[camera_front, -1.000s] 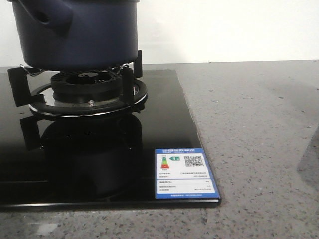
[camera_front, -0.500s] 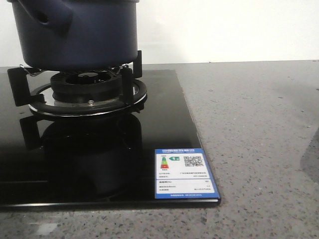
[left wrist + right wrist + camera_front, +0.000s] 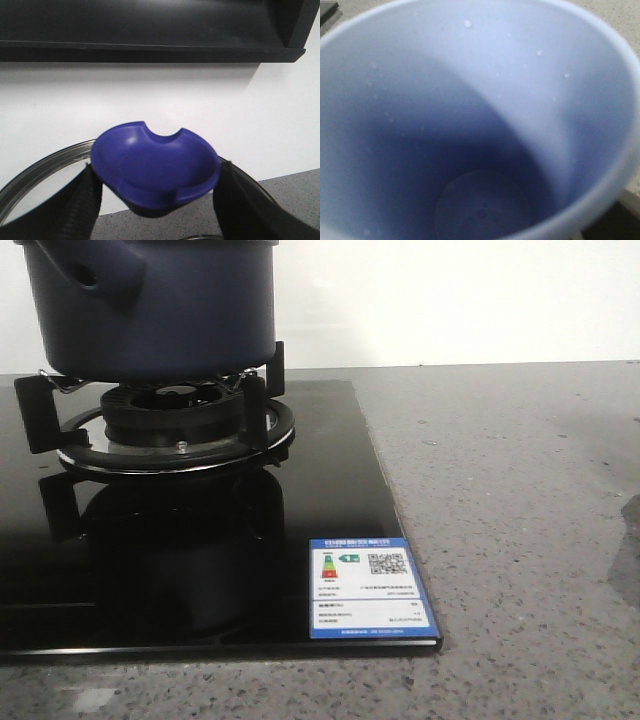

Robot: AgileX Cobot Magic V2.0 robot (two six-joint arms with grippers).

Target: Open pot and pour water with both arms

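Note:
The dark navy pot [image 3: 150, 305] stands on the gas burner [image 3: 175, 430] at the far left of the front view, its stubby handle [image 3: 95, 265] toward me. Its top is cut off by the frame. No arm shows in that view. In the left wrist view my left gripper [image 3: 156, 200] is shut on the blue knob [image 3: 156, 170] of a glass lid, whose metal rim [image 3: 45, 162] curves behind the black fingers [image 3: 75, 210]. The inside of a light blue cup [image 3: 480, 120] fills the right wrist view at my right gripper [image 3: 480, 215]. Only droplets cling to its wall.
A black glass hob [image 3: 200, 570] with a blue energy label [image 3: 370, 590] covers the left of the speckled grey counter [image 3: 520, 500]. A white wall stands behind. A dark shelf [image 3: 150, 30] hangs above in the left wrist view.
The dark shadow at the counter's right edge has shrunk and slid out to the right. The pot and burner have not moved.

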